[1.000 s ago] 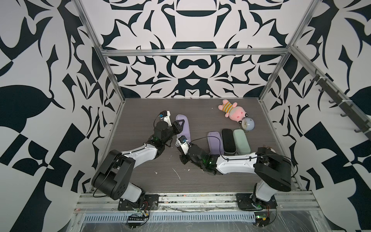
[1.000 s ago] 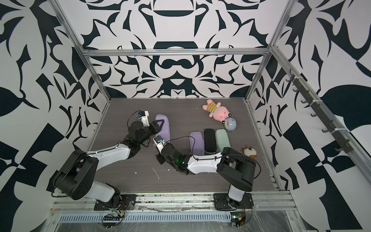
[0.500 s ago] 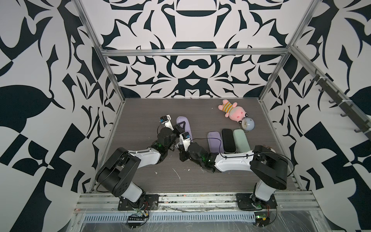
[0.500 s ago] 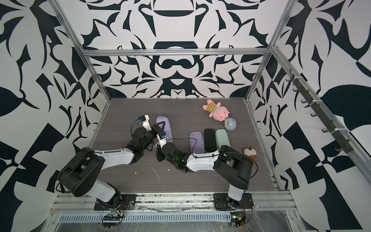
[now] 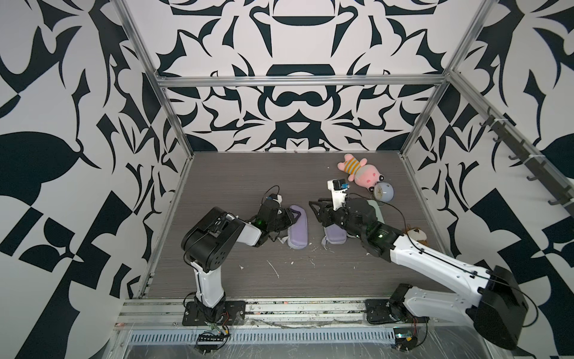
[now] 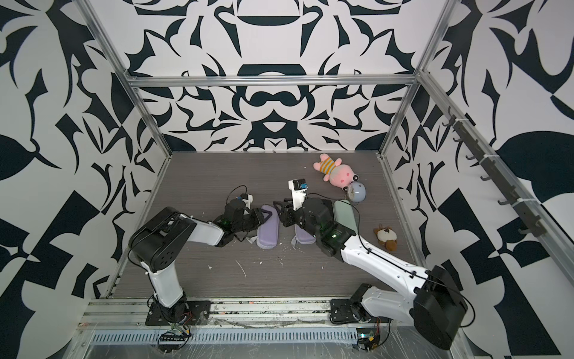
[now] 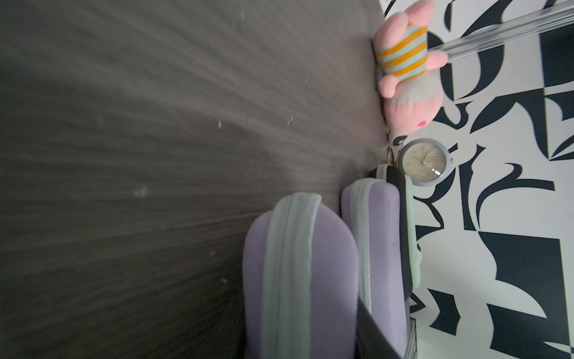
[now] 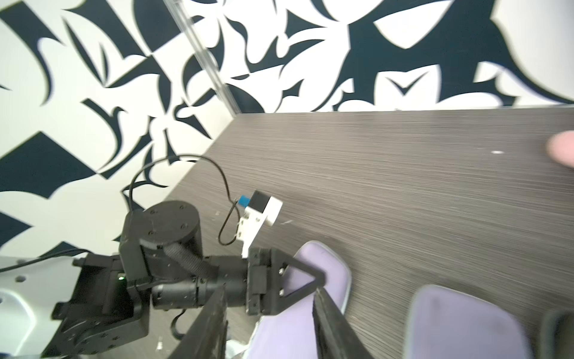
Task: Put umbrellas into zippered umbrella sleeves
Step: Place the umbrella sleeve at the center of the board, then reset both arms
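Just beneath left pincer [image 5: 294,214], far end of lilac sleeve [image 5: 298,233].

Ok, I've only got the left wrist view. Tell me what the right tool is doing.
Observer: The right tool is open and holding nothing.
Operator: Place it.
Observer: It is over the gap between the left lilac sleeve and the right lilac sleeve.
Operator: Name something else I'm missing.
Observer: A small brown plush toy lies to the right of the mint sleeve.
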Robot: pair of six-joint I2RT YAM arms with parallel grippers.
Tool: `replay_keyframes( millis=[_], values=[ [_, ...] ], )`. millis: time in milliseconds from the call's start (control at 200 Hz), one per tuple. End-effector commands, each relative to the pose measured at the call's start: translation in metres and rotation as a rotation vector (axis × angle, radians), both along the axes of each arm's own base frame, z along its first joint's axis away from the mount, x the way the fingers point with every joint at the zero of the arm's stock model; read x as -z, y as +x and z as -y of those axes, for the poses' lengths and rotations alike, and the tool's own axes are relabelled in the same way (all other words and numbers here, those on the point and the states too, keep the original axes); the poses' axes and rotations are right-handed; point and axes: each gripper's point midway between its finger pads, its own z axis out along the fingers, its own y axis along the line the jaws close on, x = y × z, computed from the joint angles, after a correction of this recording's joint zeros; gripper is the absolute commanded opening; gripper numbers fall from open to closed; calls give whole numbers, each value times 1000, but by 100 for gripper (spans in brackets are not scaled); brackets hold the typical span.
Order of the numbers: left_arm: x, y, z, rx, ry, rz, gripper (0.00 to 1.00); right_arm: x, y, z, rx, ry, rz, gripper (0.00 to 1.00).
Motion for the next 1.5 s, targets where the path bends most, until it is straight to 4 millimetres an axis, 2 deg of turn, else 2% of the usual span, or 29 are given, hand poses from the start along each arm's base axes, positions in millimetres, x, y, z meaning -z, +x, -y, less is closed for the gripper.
replay_keyframes(
  millis=[0,40,85,125,170,210,270,310,375,430,495,555,605,670,715,815,870,915,1015,1035,1070,1120,1190,1210,1220,1235,1320,1420,1495],
  values=[
    [7,-5,-13,1,146,-94,60,9,-6,12,-13,-100,7,45],
    [18,-15,-35,-1,305,-152,69,5,-5,16,-9,-114,24,45],
    [19,-23,-57,4,458,-173,78,2,-4,22,1,-136,38,45],
    [17,-30,-80,2,576,-178,84,0,-2,29,14,-160,43,45],
    [12,-35,-103,-6,684,-166,96,-1,2,40,41,-187,46,46],
    [1,-35,-117,-16,735,-142,100,-1,7,54,80,-217,48,46],
    [-31,-30,-125,-29,752,-42,100,-4,16,79,162,-253,62,47],
    [-65,-25,-123,-33,718,78,100,-9,21,102,249,-272,81,48],
    [-123,-20,-123,-51,664,330,100,-10,32,159,482,-333,119,53],
    [-156,-16,-133,-73,704,569,100,-2,36,206,667,-402,127,57],
    [-173,-9,-168,-238,839,764,99,16,40,250,818,-406,96,58],
    [-185,0,-224,-509,938,783,99,32,45,274,897,-385,86,57],
    [-180,5,-264,-633,963,712,100,49,49,282,914,-415,87,57],
    [-164,6,-304,-736,1003,609,100,67,56,284,910,-474,88,57],
    [-155,7,-320,-770,1046,577,100,77,62,280,886,-475,115,57],
    [-130,12,-341,-815,1094,572,99,90,74,272,848,-482,179,60],
    [-115,19,-344,-799,1005,596,99,98,80,270,836,-490,183,61],
    [-122,26,-344,-797,964,646,100,109,84,262,780,-504,130,61],
    [-128,44,-343,-705,842,705,100,133,87,250,704,-503,148,62],
    [-119,48,-344,-690,837,690,100,138,85,251,710,-500,162,63],
    [-120,51,-349,-708,840,688,100,148,82,252,714,-493,179,63],
    [-115,49,-352,-700,860,647,100,143,83,256,752,-500,235,71],
    [-100,29,-358,-696,907,496,100,150,85,265,796,-495,132,74],
    [-96,24,-360,-712,914,486,100,150,87,269,812,-497,116,82],
    [-94,21,-360,-717,911,488,100,151,88,271,824,-502,112,93],
    [-92,17,-360,-722,903,498,100,151,89,278,860,-520,103,99],
    [-88,17,-363,-763,895,595,99,151,89,276,855,-502,98,100],
    [-52,44,-370,-728,923,526,100,151,88,277,853,-517,104,100],
    [-48,46,-359,-674,917,577,100,152,92,277,851,-522,88,100]
  ],
)
